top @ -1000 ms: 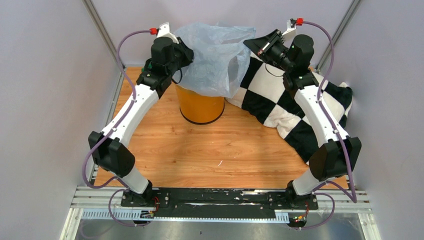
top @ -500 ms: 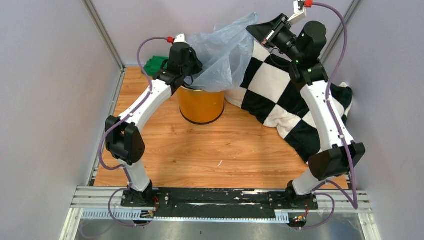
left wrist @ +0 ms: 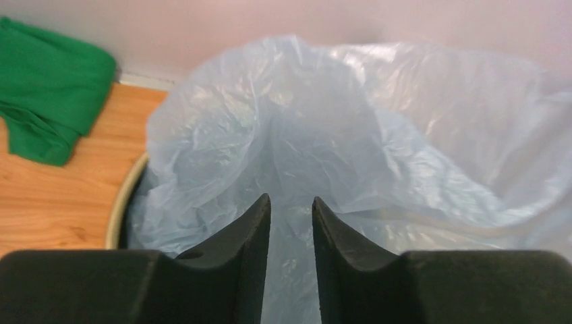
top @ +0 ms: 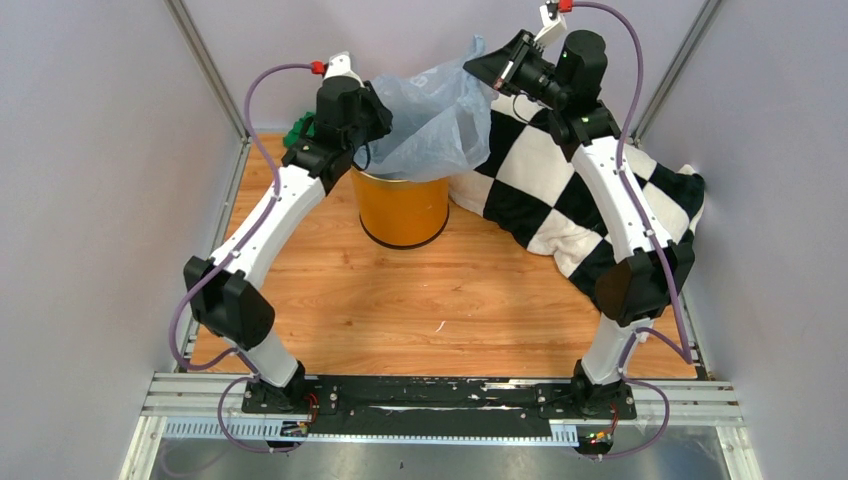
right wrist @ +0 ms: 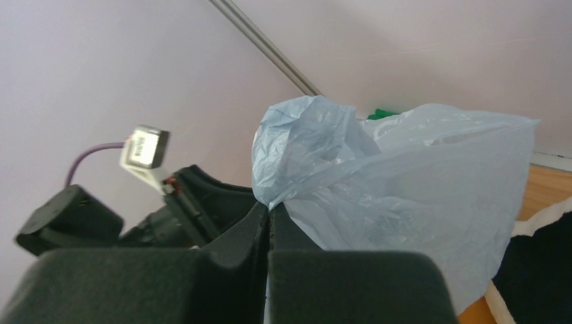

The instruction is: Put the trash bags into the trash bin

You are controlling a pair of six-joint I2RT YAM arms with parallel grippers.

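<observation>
— Where to look for the trash bag [top: 435, 115]?

— Straight above the trash bin [top: 400, 210], toward the far side of the table [top: 400, 310]. Spread like a slack sail between the two arms, with the lower folds draped over the bin's mouth and hiding much of the gold rim.

— Any of it inside?

— Some, going by the left wrist view: pale film lying within the rim on the side toward the green cloth [left wrist: 47, 94]. Cannot tell how deep.

— And the right gripper [right wrist: 268, 206]?

— Up high, well above the bin. Pinched fully together on a bunched corner of the bag, with crumpled plastic puffing out just past the fingertips.

— The left gripper [left wrist: 291, 202]?

— Lower, at the bag's left edge, just over the rim. Parted a little, with a narrow gap between the fingers and film showing through it.

— Anything else nearby?

— A black-and-white checkered blanket [top: 540, 190], heaped just beside the bin on the right and partly under the bag's hanging edge.
</observation>
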